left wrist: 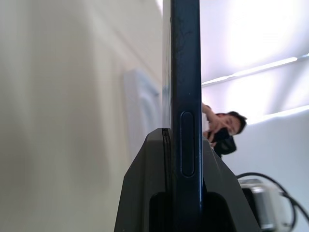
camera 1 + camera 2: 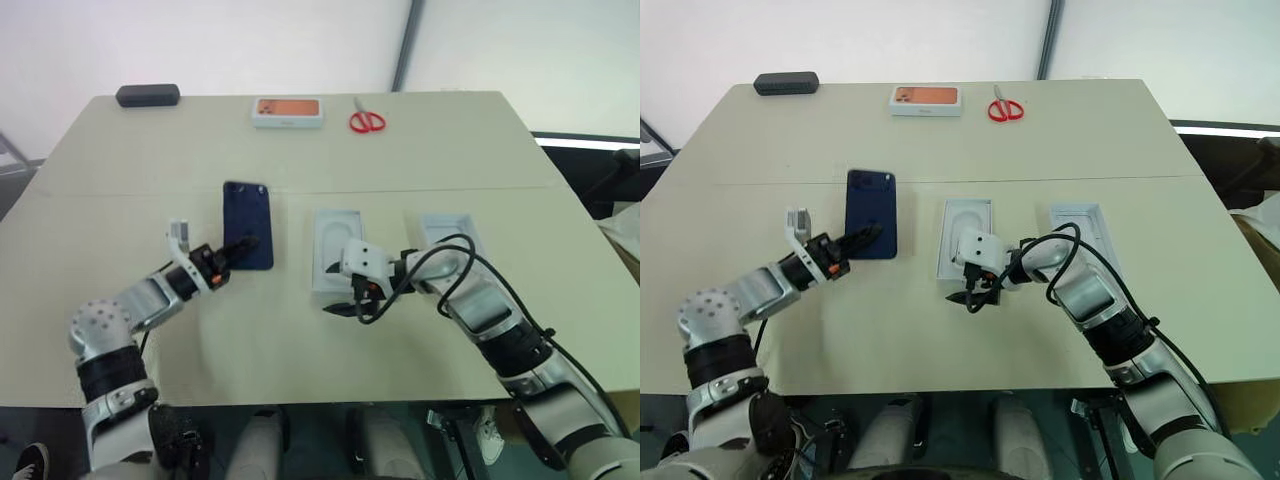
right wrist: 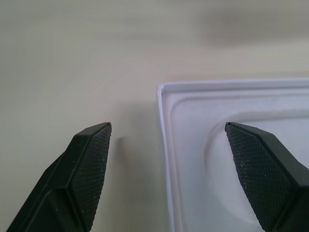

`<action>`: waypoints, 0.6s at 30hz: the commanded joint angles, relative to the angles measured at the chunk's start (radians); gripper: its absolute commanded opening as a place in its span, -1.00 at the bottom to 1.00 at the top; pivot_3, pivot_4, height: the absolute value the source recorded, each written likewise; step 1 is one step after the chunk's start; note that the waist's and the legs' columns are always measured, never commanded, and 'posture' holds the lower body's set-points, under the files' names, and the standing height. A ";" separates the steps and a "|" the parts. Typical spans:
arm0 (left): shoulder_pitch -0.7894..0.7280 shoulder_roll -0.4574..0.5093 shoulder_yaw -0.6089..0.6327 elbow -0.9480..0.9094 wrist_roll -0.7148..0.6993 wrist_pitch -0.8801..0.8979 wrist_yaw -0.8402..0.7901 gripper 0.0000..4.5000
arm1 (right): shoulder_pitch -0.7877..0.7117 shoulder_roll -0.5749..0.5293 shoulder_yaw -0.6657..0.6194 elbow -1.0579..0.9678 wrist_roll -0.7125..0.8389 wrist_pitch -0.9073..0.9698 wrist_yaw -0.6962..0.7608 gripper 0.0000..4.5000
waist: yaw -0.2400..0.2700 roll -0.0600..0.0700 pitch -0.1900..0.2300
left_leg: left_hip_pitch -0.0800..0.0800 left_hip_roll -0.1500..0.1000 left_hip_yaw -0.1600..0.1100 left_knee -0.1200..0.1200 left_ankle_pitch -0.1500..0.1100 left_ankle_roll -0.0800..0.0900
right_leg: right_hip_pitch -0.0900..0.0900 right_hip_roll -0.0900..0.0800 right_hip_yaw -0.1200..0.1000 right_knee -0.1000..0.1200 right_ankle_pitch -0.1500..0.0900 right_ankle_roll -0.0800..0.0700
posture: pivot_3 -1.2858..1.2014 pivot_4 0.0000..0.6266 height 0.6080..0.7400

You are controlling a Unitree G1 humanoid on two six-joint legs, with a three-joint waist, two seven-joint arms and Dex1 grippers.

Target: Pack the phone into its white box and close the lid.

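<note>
A wide beige table [image 2: 300, 330] carries everything, with a faint seam running across it from side to side. Along its far edge lie three things, well apart from one another: a black oblong case [image 2: 147, 95] near the far left corner, a white box with an orange picture [image 2: 288, 111] on its top near the middle, and red-handled scissors [image 2: 366, 119] just to the right of that box. A person [image 1: 223, 133] shows in the background of the left wrist view.
</note>
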 commanded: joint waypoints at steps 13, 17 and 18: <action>0.008 -0.035 -0.020 -0.056 -0.121 -0.019 0.097 -0.89 | 0.020 -0.010 -0.007 0.001 -0.027 -0.039 -0.010 -0.18 | 0.010 0.000 0.000 | 0.000 0.000 0.000 0.000 0.000 0.000 | 0.000 0.001 0.000 0.000 0.000 0.000 | 0.03 -0.52 1.00; 0.013 -0.032 -0.024 -0.060 -0.143 -0.022 0.110 -0.89 | 0.022 -0.001 -0.010 -0.002 -0.021 -0.030 -0.014 -0.18 | 0.009 0.000 0.000 | 0.000 0.000 0.000 0.000 0.000 0.000 | 0.000 0.001 0.000 0.000 0.000 0.000 | 0.03 -0.52 1.00; 0.013 -0.031 -0.024 -0.060 -0.149 -0.023 0.112 -0.89 | 0.023 0.000 -0.010 -0.004 -0.019 -0.028 -0.013 -0.18 | 0.009 0.000 0.000 | 0.000 0.000 0.000 0.000 0.000 0.000 | 0.000 0.001 0.000 0.000 0.000 0.000 | 0.03 -0.52 1.00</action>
